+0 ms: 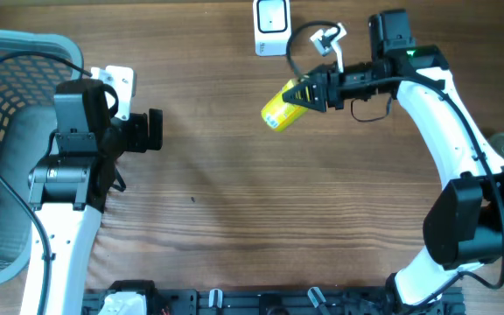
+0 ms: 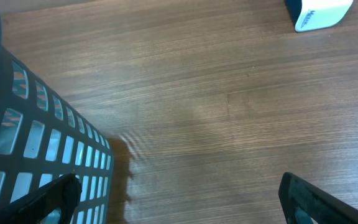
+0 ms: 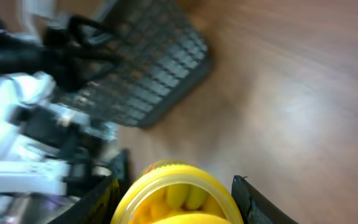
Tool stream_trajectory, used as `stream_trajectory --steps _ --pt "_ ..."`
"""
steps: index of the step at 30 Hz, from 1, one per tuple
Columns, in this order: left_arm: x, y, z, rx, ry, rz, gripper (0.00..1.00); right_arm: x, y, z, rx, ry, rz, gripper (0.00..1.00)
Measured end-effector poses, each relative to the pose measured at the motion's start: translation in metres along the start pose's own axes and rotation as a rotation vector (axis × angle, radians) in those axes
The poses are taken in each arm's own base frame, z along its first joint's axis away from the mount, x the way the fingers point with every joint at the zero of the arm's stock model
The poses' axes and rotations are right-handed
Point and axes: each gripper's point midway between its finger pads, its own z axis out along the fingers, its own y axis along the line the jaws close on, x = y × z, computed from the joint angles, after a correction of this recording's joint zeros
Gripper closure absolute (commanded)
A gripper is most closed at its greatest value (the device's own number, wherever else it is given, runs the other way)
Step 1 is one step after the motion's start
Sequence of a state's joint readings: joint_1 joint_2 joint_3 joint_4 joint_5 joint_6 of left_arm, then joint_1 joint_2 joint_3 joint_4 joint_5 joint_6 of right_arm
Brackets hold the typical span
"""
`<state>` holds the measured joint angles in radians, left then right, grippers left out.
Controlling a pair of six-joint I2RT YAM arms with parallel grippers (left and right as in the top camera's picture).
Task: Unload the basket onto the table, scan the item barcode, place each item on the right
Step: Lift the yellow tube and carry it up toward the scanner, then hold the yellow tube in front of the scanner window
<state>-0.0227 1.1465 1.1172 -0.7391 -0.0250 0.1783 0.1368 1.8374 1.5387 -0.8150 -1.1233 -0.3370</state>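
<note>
Wooden worktop (image 1: 234, 219): grey plastic lattice basket (image 1: 24, 38), left; yellow cylindrical jar (image 1: 280, 109) of yellow pieces, clamped in right jaws; left jaws apart.

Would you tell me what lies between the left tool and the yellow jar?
Nothing but bare wooden table, as the overhead view shows, between the left tool and the yellow jar.

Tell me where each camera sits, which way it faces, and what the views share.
Overhead: above the table, looking straight down; left arm with open left gripper, right arm with right gripper shut on the yellow container.
Left wrist: on the left arm, facing down at the table past its open fingers; basket wall, white scanner.
Right wrist: on the right arm, blurred, facing across the container toward the basket; its fingers show.
Shared: all three see the basket.
</note>
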Motion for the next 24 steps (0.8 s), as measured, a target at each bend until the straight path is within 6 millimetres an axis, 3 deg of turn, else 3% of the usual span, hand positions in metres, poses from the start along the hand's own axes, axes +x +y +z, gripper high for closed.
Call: stream_trajectory --steps 2,4,7,11,15,17,19,22,24 --pt "-0.001 -0.002 0.000 0.013 -0.003 0.000 0.00 -0.020 -0.037 0.001 0.207 -0.025 -0.131 0.79" --pt "-0.001 -0.003 0.001 0.017 -0.005 0.000 0.00 -0.055 -0.057 0.001 0.359 -0.112 -0.266 0.79" --pt "-0.001 -0.004 0.001 0.023 -0.004 -0.011 0.00 -0.099 -0.077 -0.012 0.581 -0.238 -0.344 0.75" --pt "-0.001 -0.004 0.001 0.024 -0.003 -0.016 0.00 -0.127 -0.089 -0.024 0.777 -0.325 -0.393 0.75" --pt "-0.001 -0.004 0.001 0.024 -0.002 -0.019 0.00 -0.131 -0.116 -0.009 0.871 -0.338 -0.442 0.74" --pt "-0.001 -0.004 0.001 0.024 -0.002 -0.019 0.00 -0.121 -0.140 0.003 0.907 -0.305 -0.452 0.73" --pt "-0.001 -0.004 0.001 0.024 -0.002 -0.019 0.00 -0.118 -0.153 0.006 0.944 -0.291 -0.475 0.74" --pt "0.002 -0.004 0.001 0.025 0.009 -0.021 0.00 -0.137 -0.148 -0.004 0.998 -0.342 -0.569 0.72" --pt "0.005 -0.005 0.001 0.026 0.020 -0.023 0.00 -0.139 -0.148 -0.006 1.014 -0.334 -0.605 0.71"
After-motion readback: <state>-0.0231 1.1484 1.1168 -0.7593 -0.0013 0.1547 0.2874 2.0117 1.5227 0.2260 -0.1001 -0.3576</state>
